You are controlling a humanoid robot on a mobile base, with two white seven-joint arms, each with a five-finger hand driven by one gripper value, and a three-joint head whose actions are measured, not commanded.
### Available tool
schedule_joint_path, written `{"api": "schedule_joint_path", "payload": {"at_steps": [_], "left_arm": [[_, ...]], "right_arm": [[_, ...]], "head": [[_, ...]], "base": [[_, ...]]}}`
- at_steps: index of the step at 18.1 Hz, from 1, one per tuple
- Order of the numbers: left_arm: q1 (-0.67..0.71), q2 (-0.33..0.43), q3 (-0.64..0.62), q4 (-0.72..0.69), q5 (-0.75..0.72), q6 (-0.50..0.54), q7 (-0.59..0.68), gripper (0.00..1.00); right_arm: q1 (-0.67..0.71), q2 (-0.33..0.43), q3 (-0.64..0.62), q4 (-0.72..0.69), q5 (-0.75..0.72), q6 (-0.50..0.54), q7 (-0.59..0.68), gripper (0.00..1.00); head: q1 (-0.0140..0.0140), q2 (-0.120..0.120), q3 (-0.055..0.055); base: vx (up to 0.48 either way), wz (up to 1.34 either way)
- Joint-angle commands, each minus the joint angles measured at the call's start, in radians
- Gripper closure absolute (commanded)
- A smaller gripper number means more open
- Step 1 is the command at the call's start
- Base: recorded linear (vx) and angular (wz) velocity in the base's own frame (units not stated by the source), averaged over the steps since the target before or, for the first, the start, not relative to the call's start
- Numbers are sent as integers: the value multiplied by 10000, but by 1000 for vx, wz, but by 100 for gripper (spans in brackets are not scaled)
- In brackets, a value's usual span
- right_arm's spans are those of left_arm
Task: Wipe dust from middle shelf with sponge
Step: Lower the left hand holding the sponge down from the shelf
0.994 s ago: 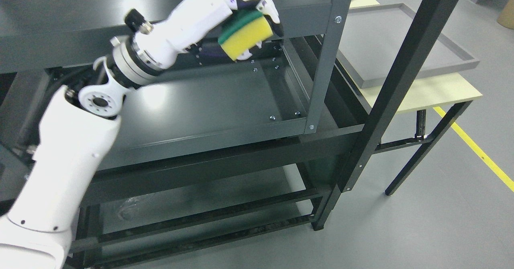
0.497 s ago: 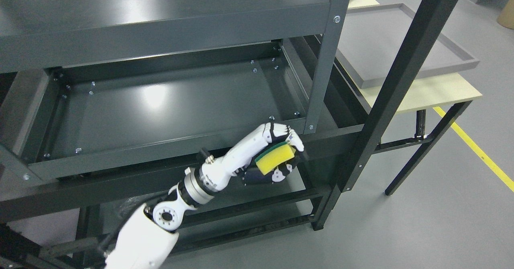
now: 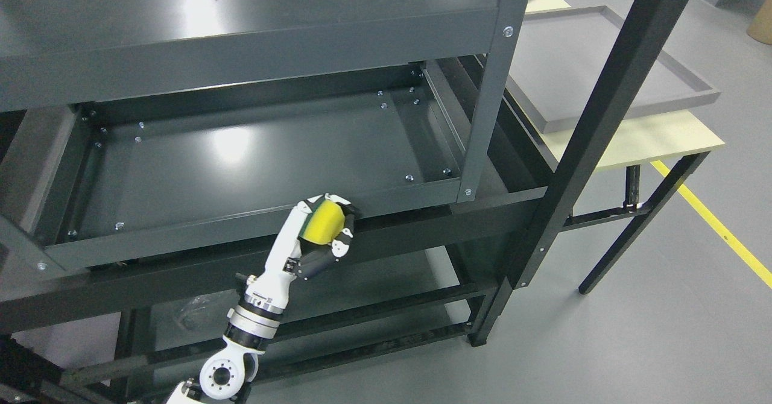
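Head view looks down on a dark grey metal rack, and the middle shelf (image 3: 253, 151) of that rack serves as the landmark for everything else; it is a shallow tray with raised edges, small bolts at its corners, and a pale glare on its floor. At the front lip of the middle shelf, a little right of the lip's centre, the left hand (image 3: 322, 235) rises from the bottom edge left of the middle on a white arm with a silver wrist joint; its fingers (image 3: 345, 244) are curled around the sponge (image 3: 321, 226), with the thumb on the lower right and the other fingers wrapping the left and top. The sponge shows its yellow face toward the camera and a thin green layer along its upper left edge; it sits at the outer face of the shelf's front lip, outside the tray, and whether it touches the lip cannot be told. Above the middle shelf lies the top shelf (image 3: 241, 6), glossy and partly covering the tray's rear; below it a lower shelf (image 3: 374, 271) shows between black crossbars. To the right of the middle shelf a black post (image 3: 597, 120) slants across, and beyond it a grey tray (image 3: 693, 84) rests on a pale table (image 3: 663, 138); further right a yellow floor line (image 3: 718, 223) runs over the grey floor.
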Motion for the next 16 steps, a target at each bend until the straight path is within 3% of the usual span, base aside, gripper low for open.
{"api": "schedule_joint_path", "payload": {"at_steps": [1,3,4,16], "left_arm": [[144,-420,4085,-2257,423,2789,97,100],[-102,-420,4333,-3025,744,3898,97,100],[-164,-420,4349,-3166,792,3979,97,100],[1200,-420,5484,-3152,823,3228,51,99]], "right_arm": [[0,-175,0,-175,0,736,-1,0],[0,-175,0,-175,0,736,-1,0],[0,-175,0,-175,0,736,-1,0],[0,-175,0,-175,0,736,-1,0]], "head": [[0,0,0],[0,0,0],[0,0,0],[0,0,0]], "base": [[0,0],[0,0],[0,0],[0,0]]}}
